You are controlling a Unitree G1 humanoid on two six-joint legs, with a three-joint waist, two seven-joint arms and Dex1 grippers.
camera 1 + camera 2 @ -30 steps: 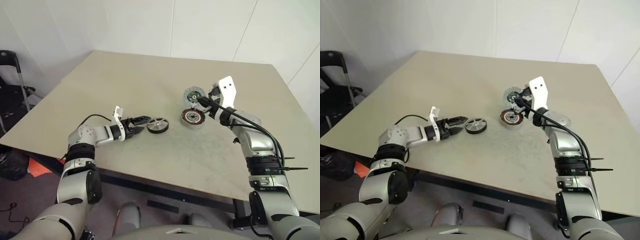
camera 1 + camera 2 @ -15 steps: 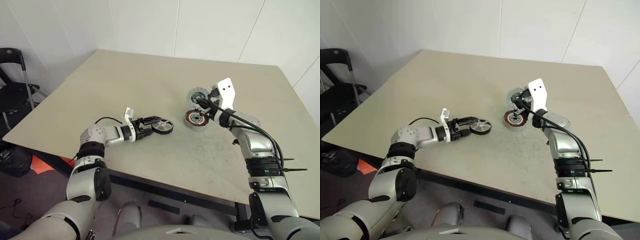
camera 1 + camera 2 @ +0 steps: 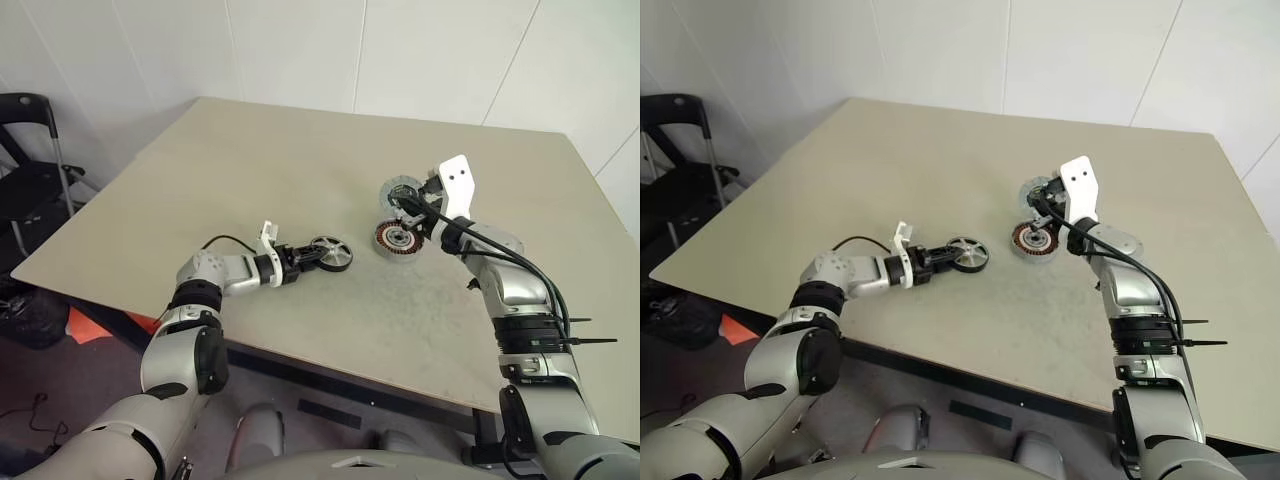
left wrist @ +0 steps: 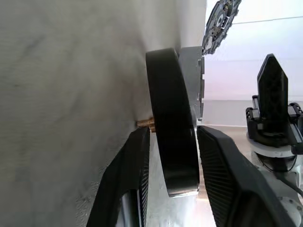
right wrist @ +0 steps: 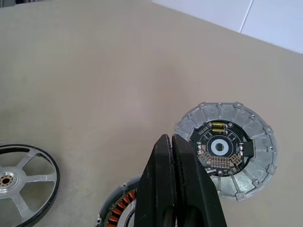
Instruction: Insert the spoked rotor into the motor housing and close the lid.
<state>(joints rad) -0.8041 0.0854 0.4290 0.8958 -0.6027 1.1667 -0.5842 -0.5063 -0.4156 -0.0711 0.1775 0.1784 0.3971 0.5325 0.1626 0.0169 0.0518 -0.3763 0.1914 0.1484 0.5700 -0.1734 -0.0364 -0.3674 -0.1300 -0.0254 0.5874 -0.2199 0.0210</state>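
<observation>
Beige worktop [image 3: 250, 170] w/ white walls behind. Left hand [image 3: 309, 260] is straddling the spoked rotor [image 3: 332, 253] edge-on, fingers not yet tight; I'm guessing it could pop out or roll. Motor housing [image 3: 398, 238] and lid [image 3: 399, 191] are lying near the right hand [image 5: 171, 142], clamped shut, empty, partly masking the housing.

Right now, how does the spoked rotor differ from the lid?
The spoked rotor is black-rimmed with silvery spokes; the lid is a light-grey disc with a dark centre showing small electronic parts. The rotor sits between the left gripper's fingers, while nothing touches the lid. The rotor lies on the left of the motor housing, the lid beyond it. Both are round and rest on the table.
</observation>
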